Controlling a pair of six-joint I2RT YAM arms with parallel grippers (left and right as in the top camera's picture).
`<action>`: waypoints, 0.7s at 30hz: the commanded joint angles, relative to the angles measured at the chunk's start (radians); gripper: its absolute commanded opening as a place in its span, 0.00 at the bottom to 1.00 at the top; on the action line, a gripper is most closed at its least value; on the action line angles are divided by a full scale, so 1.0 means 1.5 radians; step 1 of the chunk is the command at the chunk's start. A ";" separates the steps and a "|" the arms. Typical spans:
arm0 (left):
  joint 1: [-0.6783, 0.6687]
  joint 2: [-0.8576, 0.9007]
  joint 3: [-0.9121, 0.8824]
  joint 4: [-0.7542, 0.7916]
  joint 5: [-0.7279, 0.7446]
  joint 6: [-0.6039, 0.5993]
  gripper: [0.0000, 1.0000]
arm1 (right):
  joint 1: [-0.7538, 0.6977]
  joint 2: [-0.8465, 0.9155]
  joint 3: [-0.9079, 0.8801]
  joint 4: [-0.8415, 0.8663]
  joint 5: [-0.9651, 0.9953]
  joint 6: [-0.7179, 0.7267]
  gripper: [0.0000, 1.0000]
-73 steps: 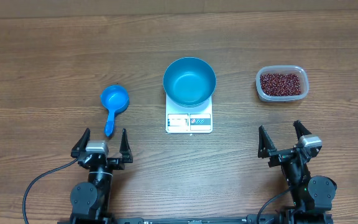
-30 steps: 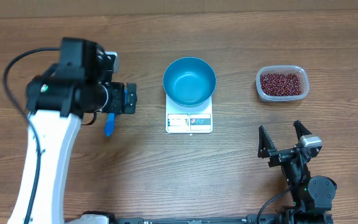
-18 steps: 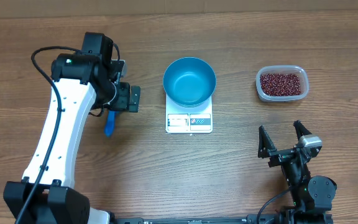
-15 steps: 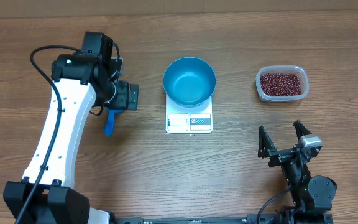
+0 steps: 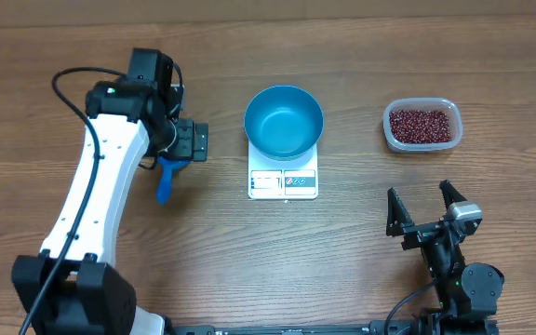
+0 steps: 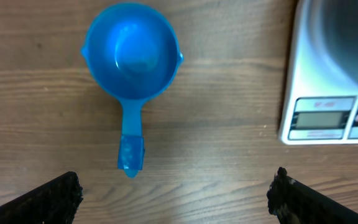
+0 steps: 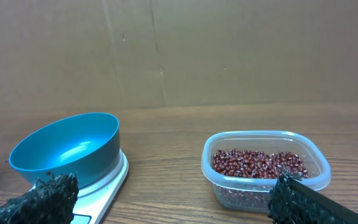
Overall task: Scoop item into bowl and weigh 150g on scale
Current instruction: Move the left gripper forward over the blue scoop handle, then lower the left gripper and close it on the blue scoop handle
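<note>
The beans point(image 5: 422, 125) can be scooped only once the scoop handle point(image 6: 131, 134) is centred between the left jaws, both pairs wide open.

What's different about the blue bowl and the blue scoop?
The bowl is wider than the scoop. The scoop has a handle; the bowl has none. The bowl sits on the scale, while the scoop lies on the table. Both are blue, round and empty.
</note>
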 commanded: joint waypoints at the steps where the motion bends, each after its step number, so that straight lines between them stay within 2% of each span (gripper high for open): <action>1: 0.004 0.015 -0.026 0.003 -0.009 -0.007 1.00 | -0.003 -0.007 -0.007 0.003 0.007 -0.002 1.00; 14: 0.004 0.015 -0.151 0.099 -0.011 -0.020 1.00 | -0.003 -0.007 -0.007 0.003 0.007 -0.003 1.00; 21: 0.004 0.015 -0.183 0.151 -0.070 -0.023 1.00 | -0.003 -0.007 -0.007 0.003 0.007 -0.002 1.00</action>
